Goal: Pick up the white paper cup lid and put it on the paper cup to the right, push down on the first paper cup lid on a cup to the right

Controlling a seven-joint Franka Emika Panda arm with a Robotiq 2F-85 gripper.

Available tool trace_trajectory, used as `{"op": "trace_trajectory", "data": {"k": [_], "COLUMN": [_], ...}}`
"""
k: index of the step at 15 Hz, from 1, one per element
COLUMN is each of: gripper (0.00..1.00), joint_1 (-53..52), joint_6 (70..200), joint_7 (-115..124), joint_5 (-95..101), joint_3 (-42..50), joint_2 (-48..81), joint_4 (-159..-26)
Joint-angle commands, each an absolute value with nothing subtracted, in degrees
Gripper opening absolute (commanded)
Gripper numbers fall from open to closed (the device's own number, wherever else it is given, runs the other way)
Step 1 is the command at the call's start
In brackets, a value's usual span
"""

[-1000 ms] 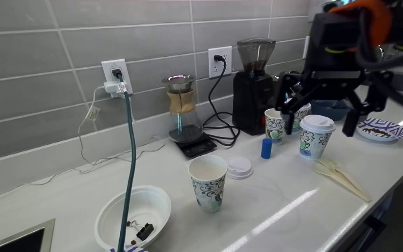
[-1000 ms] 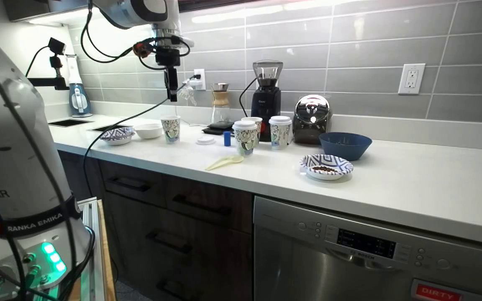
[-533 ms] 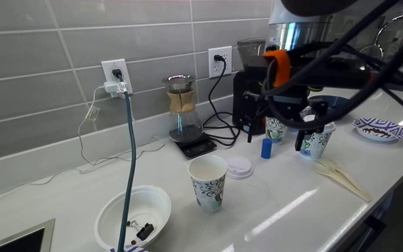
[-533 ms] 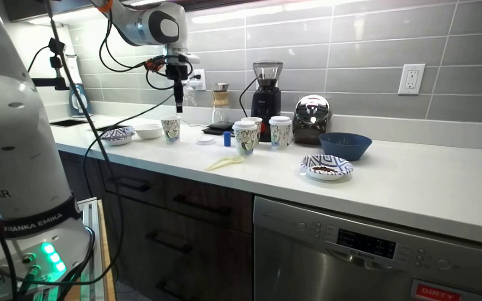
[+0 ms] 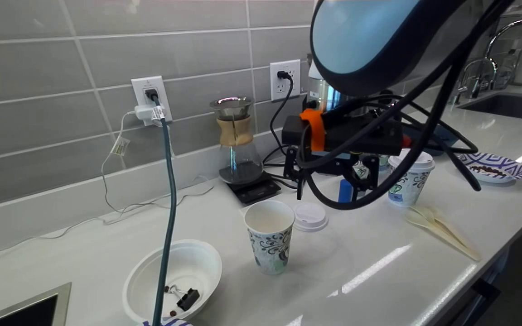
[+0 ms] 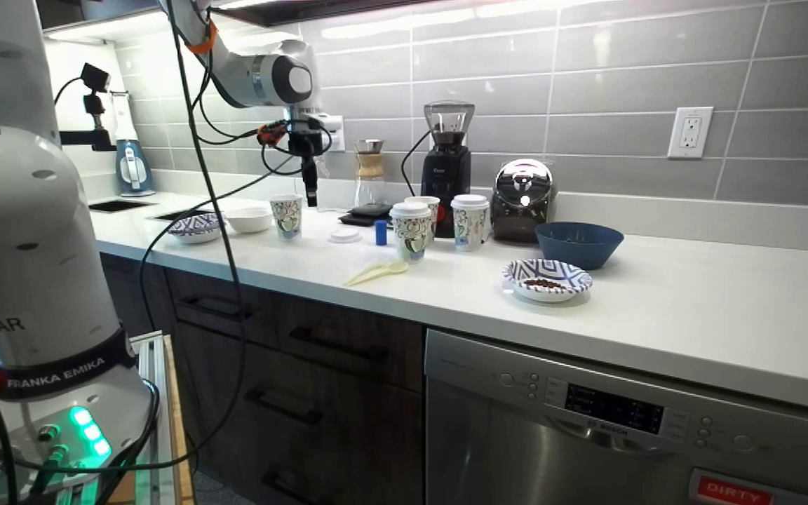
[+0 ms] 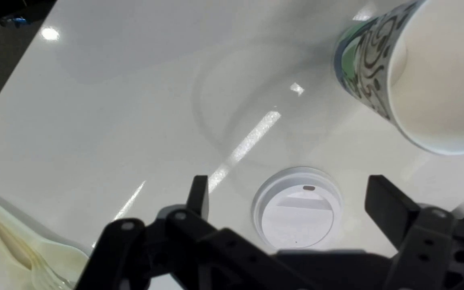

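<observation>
Your gripper (image 7: 289, 190) hangs free above the counter (image 7: 115, 100), jaws wide; in wrist view, lid (image 7: 297, 219) below between them, cup (image 7: 425, 80) past one side, cutlery (image 7: 18, 237) past the other.

White, glossy desk (image 6: 712, 308), streaked with reflected light. Carries the white paper cup lid (image 7: 298, 219), lying flat near an open paper cup (image 5: 270, 242). Farther along, bears a blue cylinder (image 6: 381, 233) standing on end, a lidded cup (image 6: 412, 235), a second lidded cup (image 6: 470, 223), a partly hidden cup (image 6: 435, 216) and pale cutlery (image 6: 378, 271). Farther back, supports a black scale (image 5: 254, 192) and a coffee grinder (image 6: 446, 175). Also holds a dark blue bowl (image 6: 579, 245) close to a patterned bowl (image 6: 555, 268) and, well apart, a white bowl (image 6: 249, 221) beside a second patterned bowl (image 6: 197, 228).
</observation>
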State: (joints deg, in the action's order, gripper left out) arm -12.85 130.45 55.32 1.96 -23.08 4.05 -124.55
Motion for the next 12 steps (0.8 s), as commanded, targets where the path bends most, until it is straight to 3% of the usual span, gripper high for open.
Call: {"op": "trace_trajectory", "data": {"k": [1,12], "gripper": [1.0,1.0], "joint_1": [-15.24,-17.19], "joint_6": [130.31,137.22], "joint_7": [55.09,54.69], "joint_5": [1.71,2.72], "joint_3": [-20.61,-18.22], "joint_2": [4.07,10.82], "joint_4": [-124.28,-122.05]}}
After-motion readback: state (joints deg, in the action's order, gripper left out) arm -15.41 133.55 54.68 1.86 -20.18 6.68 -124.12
